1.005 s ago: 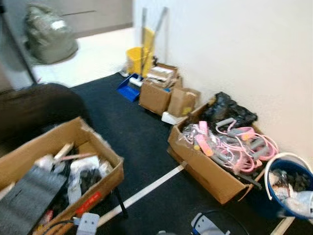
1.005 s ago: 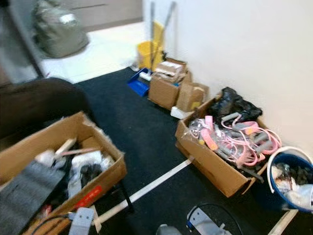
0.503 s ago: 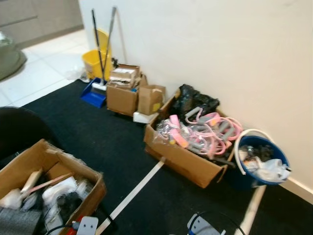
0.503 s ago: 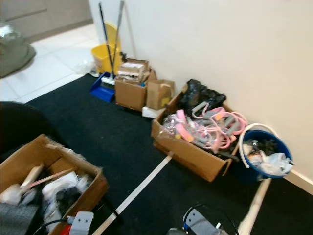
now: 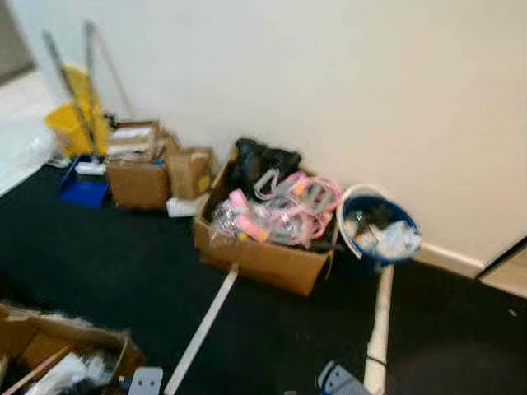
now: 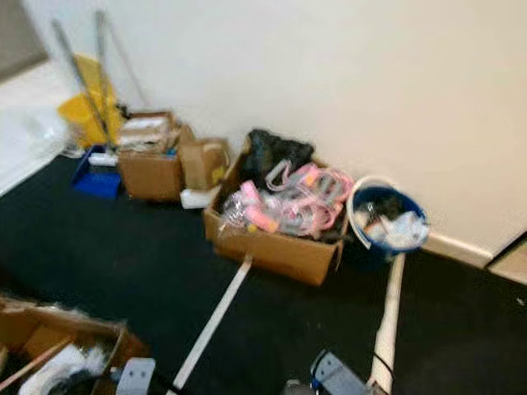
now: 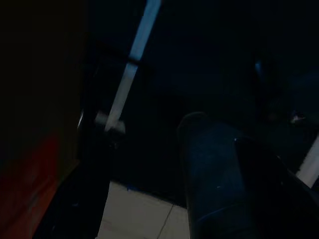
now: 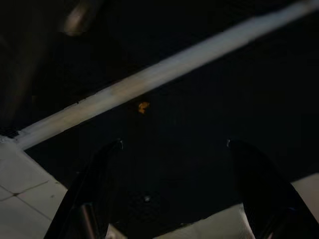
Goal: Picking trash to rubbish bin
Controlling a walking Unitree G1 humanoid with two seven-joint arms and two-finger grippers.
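A blue rubbish bin (image 5: pixel 380 234) holding pale crumpled trash (image 5: pixel 395 240) stands against the white wall (image 5: pixel 329 82), touching a cardboard box (image 5: pixel 263 247) of pink and grey hoops. Smaller boxes (image 5: pixel 152 169) sit beyond. The right gripper (image 8: pixel 174 164) hangs spread wide over black carpet (image 5: pixel 123 271), well apart from the bin; whether the left gripper (image 7: pixel 219 179) is parted cannot be told
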